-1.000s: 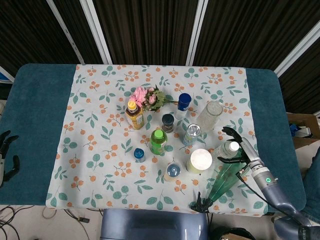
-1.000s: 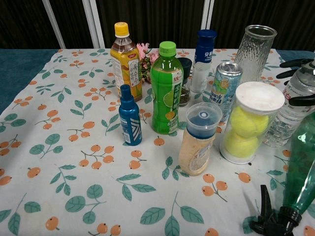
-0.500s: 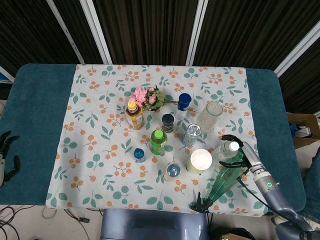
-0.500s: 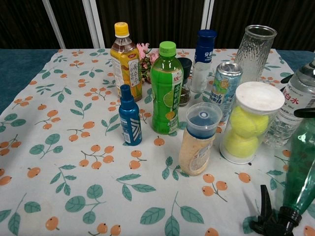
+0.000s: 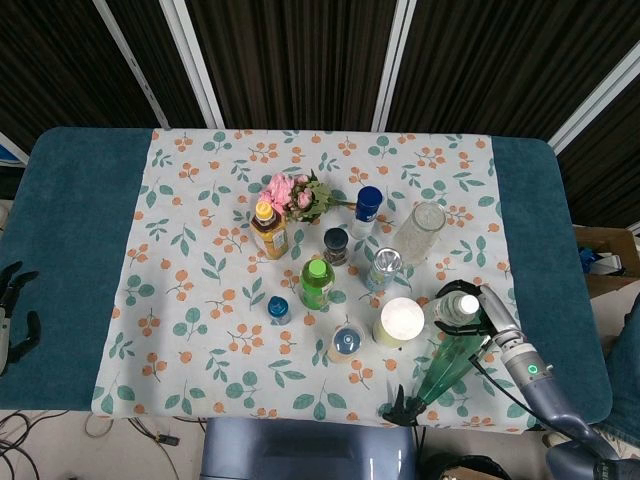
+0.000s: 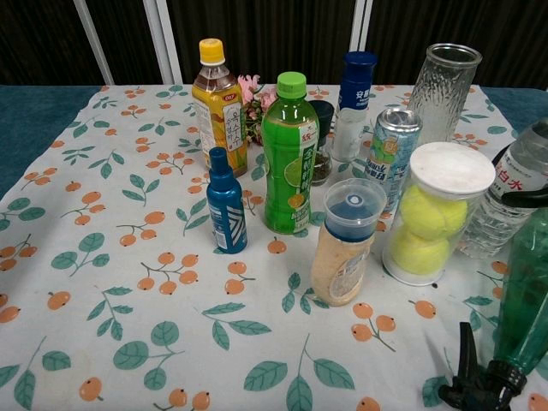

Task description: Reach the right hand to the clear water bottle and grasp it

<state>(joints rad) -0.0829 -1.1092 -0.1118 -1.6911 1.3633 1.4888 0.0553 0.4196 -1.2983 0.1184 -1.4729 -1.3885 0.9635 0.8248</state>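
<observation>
Where the floral cloth ends, right hand wrapped around clear water bottle, left hand idle, fingers apart.

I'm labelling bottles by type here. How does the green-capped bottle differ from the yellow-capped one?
The green-capped bottle is bright green plastic, while the yellow-capped bottle is clear and shows an amber drink. The green-capped bottle stands nearer the chest camera, toward the middle of the table; the yellow-capped bottle stands further back and left, beside the pink flowers. The labels differ too: green on the one, pale with yellow on the other. Both stand upright, capped and untouched by either hand.
</observation>
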